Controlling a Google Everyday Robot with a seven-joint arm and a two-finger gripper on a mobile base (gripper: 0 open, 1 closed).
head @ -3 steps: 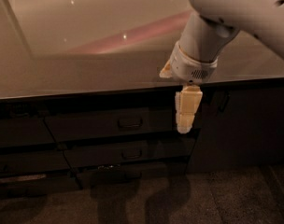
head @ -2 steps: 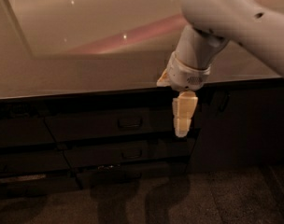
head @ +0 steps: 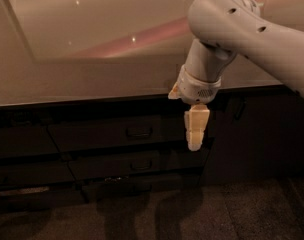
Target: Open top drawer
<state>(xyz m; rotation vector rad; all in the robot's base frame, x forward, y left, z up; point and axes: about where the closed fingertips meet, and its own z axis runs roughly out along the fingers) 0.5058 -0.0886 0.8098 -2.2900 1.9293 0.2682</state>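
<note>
Cream-coloured and pointing straight down, the claw hangs from the wrist of the pale grey arm, just in front of the dark cabinet face and below the front edge of the bench. It is spread wide, with one finger in front and the tip of the other showing left of the wrist; it holds nothing that shows. The top drawer sits shut directly under the bench edge, its flat dark front flush with the panels around it. Its small loop handle is at its centre, to the left of the claw and at about the same height, near but clearly apart. The claw hangs before the drawer's right end rather than at the handle, so the task looks barely begun: this reads as the approach, with the arm reaching over the bench so the wrist can drop down in front of the drawer fronts. Next, the claw likely needs to move left and hook or pinch that loop. A second drawer with a similar handle lies just below, so picking the wrong loop is a risk.
</note>
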